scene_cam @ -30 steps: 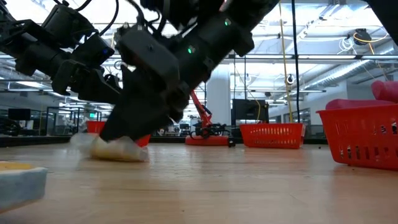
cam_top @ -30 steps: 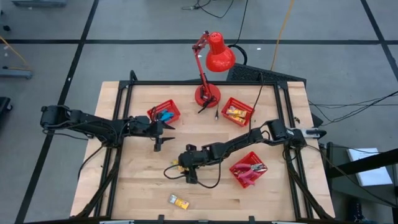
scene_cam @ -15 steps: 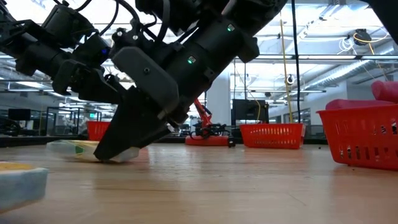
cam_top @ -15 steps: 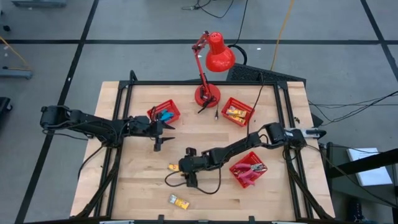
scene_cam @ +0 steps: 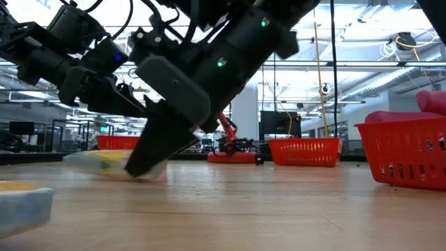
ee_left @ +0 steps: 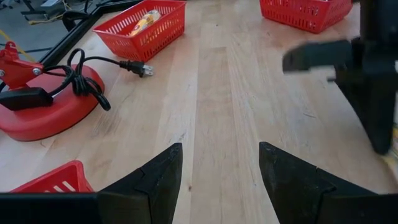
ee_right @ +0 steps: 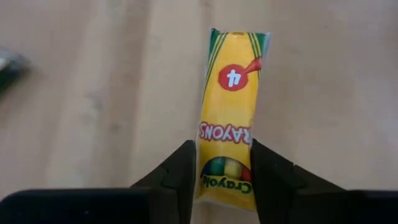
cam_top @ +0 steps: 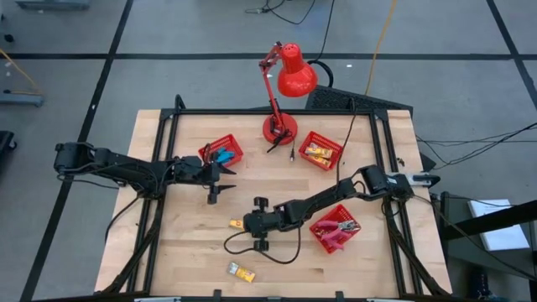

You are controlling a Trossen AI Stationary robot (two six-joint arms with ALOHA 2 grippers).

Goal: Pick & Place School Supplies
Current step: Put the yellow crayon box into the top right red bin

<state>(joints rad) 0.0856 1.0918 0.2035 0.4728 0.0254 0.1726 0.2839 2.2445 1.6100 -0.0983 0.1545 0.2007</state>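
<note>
A yellow crayon packet (ee_right: 229, 118) lies left of the table's middle (cam_top: 237, 223). My right gripper (ee_right: 225, 171) (cam_top: 249, 224) reaches it from the table's right and is shut on it. Whether the packet (scene_cam: 104, 160) is clear of the wood, I cannot tell. A second yellow packet (cam_top: 242, 271) lies flat near the front edge. Blue supplies lie in a red basket (cam_top: 222, 153) at the far left. My left gripper (ee_left: 221, 180) (cam_top: 225, 183) hovers open just near of that basket, nothing between its fingers. My right gripper pinches the crayon packet's two long sides (ee_right: 205, 163), at the end nearest the wrist, between its two fingers (ee_right: 183, 171). The fingers lie along the packet and come slanting down from the table's right. The rest of the packet sticks out past the fingertips toward the left.
A red basket (cam_top: 320, 151) with yellow packets stands at the far right of centre. Another basket (cam_top: 336, 228) holds red-handled pliers, right of my right gripper. The red lamp's base (cam_top: 279, 130) and its plug (ee_left: 134, 67) sit at the far middle. A black cable loop (cam_top: 260, 249) lies under the right arm.
My right gripper has gone a little toward the table's near edge and lowered over the crayon packet. The packet has shifted a short way toward the table's left edge and turned; in the low view it now shows lengthwise beside the fingertips.
</note>
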